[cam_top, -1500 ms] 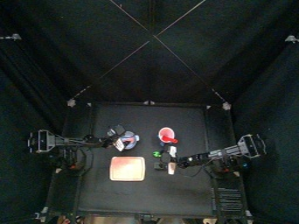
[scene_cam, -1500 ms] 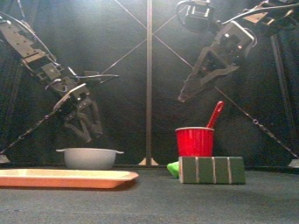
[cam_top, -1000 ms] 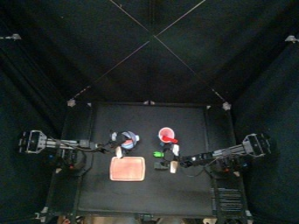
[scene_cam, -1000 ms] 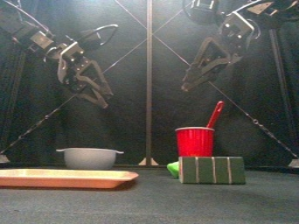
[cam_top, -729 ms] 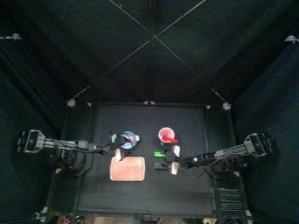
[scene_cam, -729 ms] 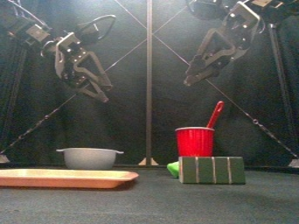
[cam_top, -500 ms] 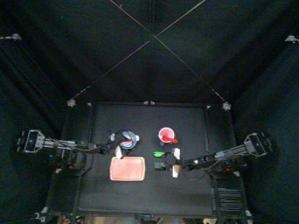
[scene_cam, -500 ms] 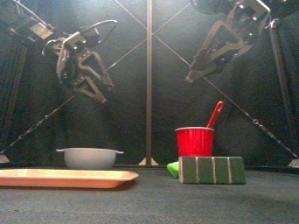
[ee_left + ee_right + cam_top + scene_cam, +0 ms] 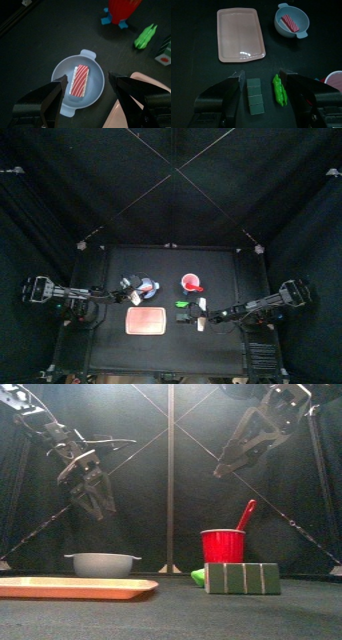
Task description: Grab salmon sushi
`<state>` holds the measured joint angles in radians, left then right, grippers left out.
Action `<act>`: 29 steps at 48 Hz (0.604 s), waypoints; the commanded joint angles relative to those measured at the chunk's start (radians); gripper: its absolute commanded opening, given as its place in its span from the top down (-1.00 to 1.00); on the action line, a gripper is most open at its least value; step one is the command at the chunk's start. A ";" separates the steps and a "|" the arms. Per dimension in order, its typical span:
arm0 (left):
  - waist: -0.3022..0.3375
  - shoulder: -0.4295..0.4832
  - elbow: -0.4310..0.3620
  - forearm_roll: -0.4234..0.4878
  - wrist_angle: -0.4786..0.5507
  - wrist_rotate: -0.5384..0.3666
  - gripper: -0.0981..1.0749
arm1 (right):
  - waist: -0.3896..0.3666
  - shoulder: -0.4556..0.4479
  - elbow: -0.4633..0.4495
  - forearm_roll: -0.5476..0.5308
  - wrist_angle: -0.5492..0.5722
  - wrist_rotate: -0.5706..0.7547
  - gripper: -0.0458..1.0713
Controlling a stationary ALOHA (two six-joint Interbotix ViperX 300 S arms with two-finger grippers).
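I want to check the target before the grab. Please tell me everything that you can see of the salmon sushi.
The salmon sushi is a small oblong piece with pink-red and white stripes along its top. It lies flat inside the pale grey-blue bowl, which has two small handles, and touches only the bowl's floor. The bowl stands on the black table beside the pink tray. The left gripper hangs open above it, not touching. From the front the bowl's wall hides the sushi.

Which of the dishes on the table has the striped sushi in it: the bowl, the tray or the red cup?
The grey bowl: the salmon sushi lies inside it. The pink tray looks bare, and the red cup holds only a red utensil.
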<state>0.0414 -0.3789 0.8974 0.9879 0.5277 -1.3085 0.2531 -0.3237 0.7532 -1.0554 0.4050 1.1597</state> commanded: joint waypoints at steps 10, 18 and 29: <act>0.066 0.040 -0.029 -0.173 -0.029 0.288 -0.84 | -0.003 -0.015 -0.009 -0.005 0.000 -0.002 -0.71; 0.121 0.075 -0.026 -0.218 -0.086 0.387 -0.84 | -0.003 -0.008 -0.009 -0.003 0.000 -0.002 -0.71; 0.189 0.140 -0.026 -0.229 -0.170 0.423 -0.84 | -0.005 -0.003 -0.008 -0.002 0.000 -0.002 -0.70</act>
<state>0.2025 -0.2531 0.8958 0.7609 0.3804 -0.8866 0.2516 -0.3160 0.7547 -1.0569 0.4050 1.1597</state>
